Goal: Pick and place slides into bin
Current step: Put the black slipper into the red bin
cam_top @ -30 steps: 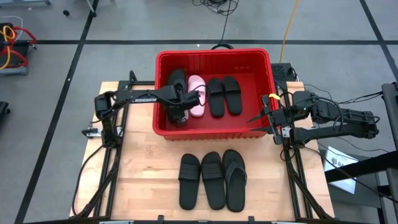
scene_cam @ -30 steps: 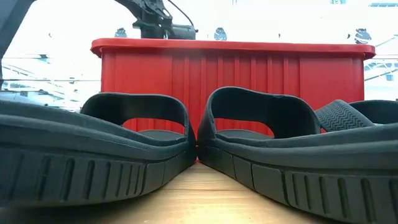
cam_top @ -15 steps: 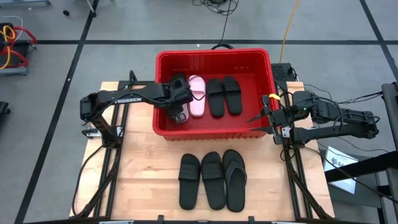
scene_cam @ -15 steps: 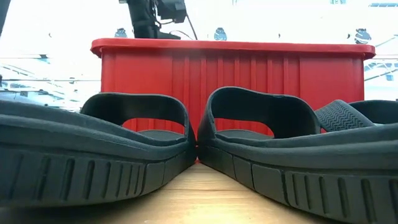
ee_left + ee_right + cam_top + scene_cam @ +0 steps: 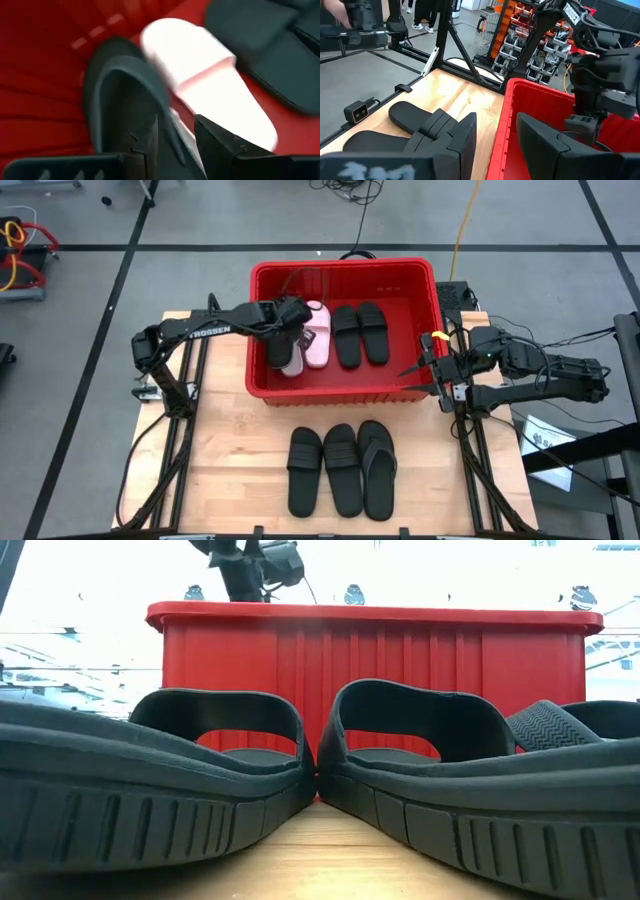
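Observation:
The red bin (image 5: pixel 420 280) stands at the table's far middle. Inside lie two black slides (image 5: pixel 360 335), a pale pink slide (image 5: pixel 316 340) and, by the left wall, a black thong-style slide (image 5: pixel 112 107). That one lies partly over a second pink slide, whose end (image 5: pixel 292 364) peeks out. My left gripper (image 5: pixel 295 335) hangs open just above it, slanting down, with the strap (image 5: pixel 167 127) seen between its fingers and no touch showing. My right gripper (image 5: pixel 403 380) waits open and empty at the bin's near right corner. Three more black slides (image 5: pixel 343 470) lie on the table near me.
The bin's near wall (image 5: pixel 370 650) rises right behind the three slides on the table. In the low view, part of my left arm (image 5: pixel 245 565) shows above the rim. Beyond the table stand a frame and shelving (image 5: pixel 520 45), and people's legs show far off.
My left gripper has risen out of the bin's near left part and moved toward its far side, rolling about its own axis, with its fingers equally wide apart throughout. The black thong slide stays in the bin. The pale end by the near wall has come into sight.

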`<state>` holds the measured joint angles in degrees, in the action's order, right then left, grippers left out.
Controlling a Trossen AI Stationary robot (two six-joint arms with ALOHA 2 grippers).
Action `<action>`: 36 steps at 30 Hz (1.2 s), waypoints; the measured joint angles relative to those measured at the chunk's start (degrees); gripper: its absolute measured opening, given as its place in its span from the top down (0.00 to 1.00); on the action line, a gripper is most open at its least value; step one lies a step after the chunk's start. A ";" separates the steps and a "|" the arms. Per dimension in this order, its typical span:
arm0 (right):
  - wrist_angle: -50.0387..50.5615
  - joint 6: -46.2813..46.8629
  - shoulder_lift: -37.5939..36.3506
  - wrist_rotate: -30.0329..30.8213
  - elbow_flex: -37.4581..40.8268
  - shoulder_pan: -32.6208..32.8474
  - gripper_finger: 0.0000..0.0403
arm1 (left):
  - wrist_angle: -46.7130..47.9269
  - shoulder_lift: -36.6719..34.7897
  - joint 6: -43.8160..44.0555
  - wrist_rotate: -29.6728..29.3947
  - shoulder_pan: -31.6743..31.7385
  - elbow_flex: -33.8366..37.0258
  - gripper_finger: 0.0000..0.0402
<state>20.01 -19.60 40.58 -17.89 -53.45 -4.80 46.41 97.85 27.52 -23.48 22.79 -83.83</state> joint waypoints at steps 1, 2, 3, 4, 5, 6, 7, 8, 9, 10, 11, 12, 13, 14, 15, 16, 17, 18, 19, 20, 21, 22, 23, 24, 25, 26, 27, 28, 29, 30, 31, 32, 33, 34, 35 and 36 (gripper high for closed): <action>0.00 -0.29 0.00 0.01 0.00 0.00 0.68 | -0.02 0.11 1.44 -0.07 0.67 0.00 0.70; 0.00 -0.67 0.00 0.00 0.00 0.00 0.68 | -0.36 0.37 3.05 -0.05 1.24 0.00 0.70; 0.00 -0.84 0.00 0.02 0.00 0.00 0.68 | -0.52 0.51 4.73 0.42 1.88 0.00 0.70; 0.02 -0.85 0.00 0.02 0.00 0.00 0.68 | -0.54 0.65 5.96 1.50 2.53 0.00 0.70; 0.02 -0.87 0.00 0.00 0.00 0.01 0.68 | -1.23 0.67 7.34 2.62 3.02 0.00 0.70; 0.00 -0.87 0.00 0.01 0.00 0.00 0.68 | -1.51 0.66 8.11 3.71 3.41 0.00 0.70; 0.00 -0.89 0.00 0.02 0.00 0.00 0.68 | -2.03 0.59 8.65 4.21 3.72 -0.02 0.70; 0.00 -1.08 0.00 0.01 0.00 0.00 0.68 | -2.50 0.59 8.75 4.27 3.88 -0.02 0.70; 0.00 -1.27 0.00 0.00 0.00 0.00 0.68 | -3.01 0.59 8.83 4.15 3.98 -0.02 0.70; 0.02 -1.47 0.00 0.00 0.00 0.00 0.68 | -3.52 0.59 8.98 4.04 4.02 -0.02 0.70; 0.00 -1.80 0.00 0.00 0.00 0.00 0.68 | -3.97 0.59 9.11 4.01 4.13 -0.02 0.70; 0.00 -2.16 0.00 0.00 0.00 0.00 0.68 | -4.23 0.59 9.53 4.03 4.31 -0.02 0.70; 0.00 -2.30 0.00 0.00 0.00 0.00 0.68 | -4.10 0.59 10.26 4.01 4.28 -0.02 0.70; 0.00 -2.32 0.00 0.00 0.00 0.00 0.68 | -3.80 0.59 10.82 3.99 4.28 -0.02 0.70; 0.00 -2.32 0.00 0.00 0.00 0.00 0.68 | -3.72 0.59 11.21 3.91 4.28 -0.02 0.70; 0.00 -2.34 0.00 0.01 0.00 0.00 0.68 | -3.75 0.77 11.59 3.91 4.25 -0.02 0.70; 0.00 -2.34 0.00 0.00 0.00 0.00 0.68 | -4.06 1.23 11.73 3.78 4.24 -0.03 0.70; -0.02 -2.36 0.00 0.02 0.00 0.00 0.68 | -4.35 1.66 11.86 3.82 4.24 -0.04 0.70; 0.00 -2.36 0.00 0.00 0.00 0.02 0.68 | -4.27 2.21 11.85 3.87 4.24 -0.04 0.70; 0.00 -2.34 0.00 0.00 0.00 0.02 0.68 | -4.30 2.96 11.76 3.88 4.18 -0.04 0.70; -0.04 -2.36 -0.02 0.02 0.00 0.00 0.68 | -4.81 3.57 11.44 3.90 4.03 -0.04 0.70; -0.04 -2.36 -0.02 0.08 0.00 0.02 0.68 | -5.25 4.00 10.96 3.89 3.91 -0.04 0.70; -0.06 -2.36 0.00 0.13 0.00 0.02 0.68 | -5.35 4.55 10.34 3.73 3.81 -0.04 0.70; -0.22 -2.35 0.00 0.15 0.00 0.01 0.68 | -5.42 4.98 9.97 3.32 3.73 -0.04 0.70; -0.41 -2.36 0.00 0.19 0.00 0.00 0.68 | -5.53 5.33 10.11 2.78 3.71 -0.04 0.70; -0.48 -2.36 -0.01 0.45 0.00 0.03 0.68 | -5.57 5.64 10.47 2.47 3.71 -0.04 0.70; -0.53 -2.36 -0.02 1.11 0.00 0.02 0.68 | -5.57 5.77 10.65 2.38 3.71 -0.02 0.70; -0.66 -2.36 -0.02 1.83 0.00 0.02 0.68 | -5.60 5.81 10.74 2.33 3.72 -0.02 0.70; -0.68 -2.36 -0.02 2.51 0.00 0.02 0.68 | -5.60 5.81 10.74 1.94 3.76 -0.02 0.70; -0.63 -2.38 -0.02 3.16 0.00 0.00 0.68 | -5.59 5.81 10.73 1.31 3.76 -0.02 0.70; -0.69 -2.38 -0.02 3.42 0.00 0.00 0.68 | -5.57 5.81 10.72 0.68 3.76 -0.02 0.70; -0.77 -2.38 -0.02 4.03 0.00 0.00 0.68 | -5.54 5.81 10.74 0.18 3.76 -0.02 0.71; -0.87 -2.37 -0.02 4.41 0.00 0.00 0.68 | -5.51 5.81 10.83 -0.25 3.76 -0.02 0.74; -0.93 -2.38 -0.02 4.44 0.00 0.00 0.68 | -5.52 5.81 11.15 -0.38 3.76 -0.02 0.77; -0.91 -2.38 -0.02 4.46 0.00 0.00 0.68 | -5.52 5.81 11.44 -0.34 3.76 -0.02 0.81; -0.92 -2.38 -0.02 4.46 0.00 0.00 0.68 | -5.47 5.81 11.63 -0.05 3.76 -0.02 0.86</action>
<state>19.09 -21.97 40.56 -13.43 -53.45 -4.80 40.93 103.66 39.15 -23.53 26.55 -83.85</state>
